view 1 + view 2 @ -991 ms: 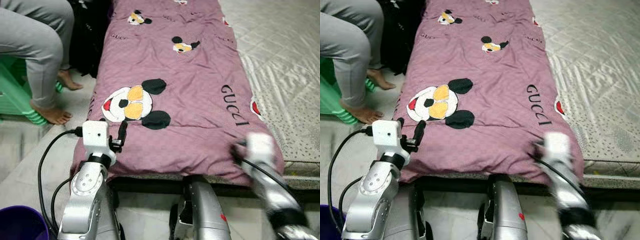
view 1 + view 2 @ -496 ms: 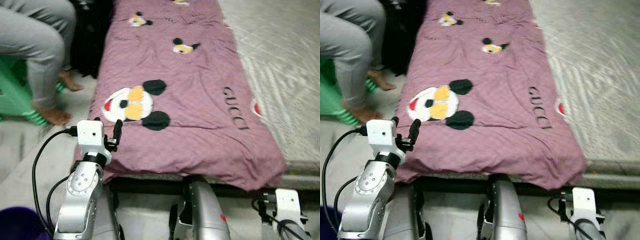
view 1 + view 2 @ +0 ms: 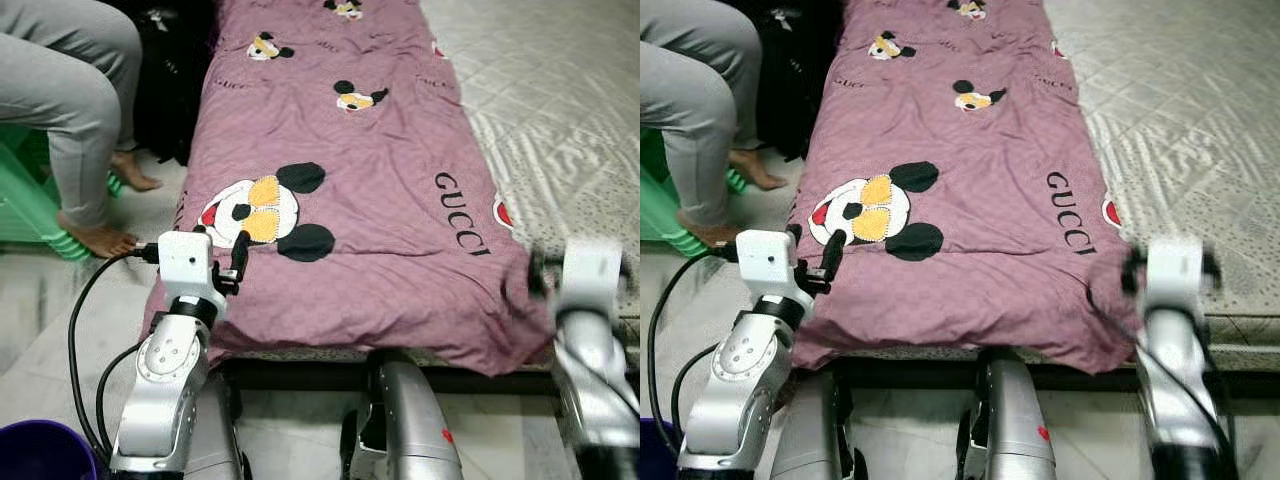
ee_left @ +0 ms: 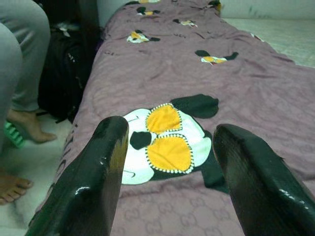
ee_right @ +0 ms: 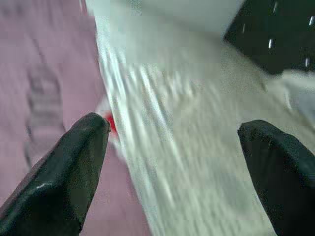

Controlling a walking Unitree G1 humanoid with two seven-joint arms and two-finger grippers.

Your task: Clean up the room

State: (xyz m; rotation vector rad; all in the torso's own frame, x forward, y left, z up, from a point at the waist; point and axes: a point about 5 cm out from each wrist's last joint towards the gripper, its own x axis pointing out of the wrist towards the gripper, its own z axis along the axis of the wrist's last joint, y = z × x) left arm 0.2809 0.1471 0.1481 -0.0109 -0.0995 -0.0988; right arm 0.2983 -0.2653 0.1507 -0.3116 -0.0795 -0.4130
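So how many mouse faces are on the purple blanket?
At least 5 on the blanket: a big face near the left pincer, a small one mid-blanket, and more toward the far end. Folds or the frame edge may hide more.

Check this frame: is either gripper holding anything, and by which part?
Nothing is held. The left gripper is open above the purple blanket's near left corner; the right gripper is open at its right edge.
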